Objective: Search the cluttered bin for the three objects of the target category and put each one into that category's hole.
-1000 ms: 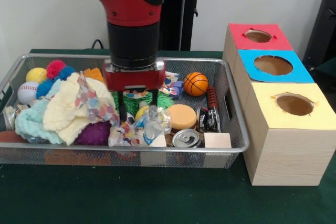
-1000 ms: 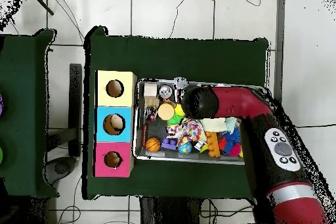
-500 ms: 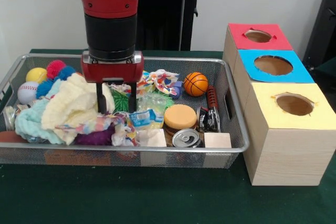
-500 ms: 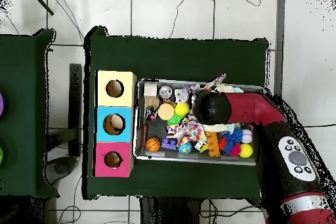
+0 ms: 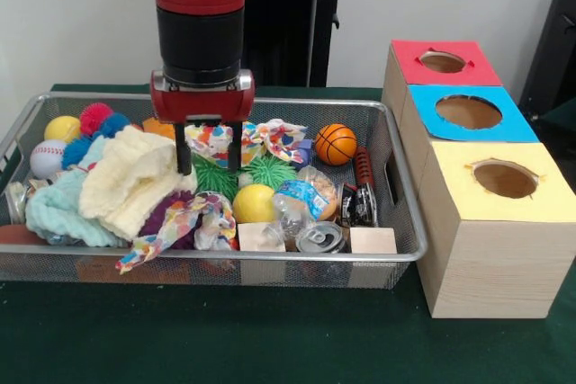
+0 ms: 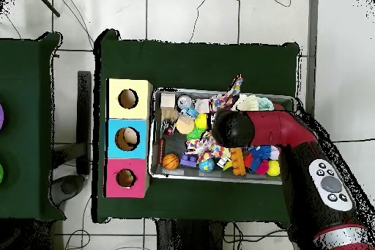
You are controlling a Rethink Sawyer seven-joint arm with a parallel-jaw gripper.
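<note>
Wire mesh bin (image 5: 396, 256) at centre-left of the front view, on green table (image 5: 270, 339), crowded with clutter. End effector (image 5: 209, 161) hanging over bin centre, fingers (image 5: 184, 152) apart, tips down among a patterned cloth (image 5: 270, 137) and a green spiky toy (image 5: 266, 171), gripping nothing. Yellow ball (image 5: 253, 203) and crumpled bottle (image 5: 301, 200) just below. Basketball (image 5: 335, 143) toward right wall. Three wooden boxes (image 5: 490, 249) at frame right, beside the bin.
</note>
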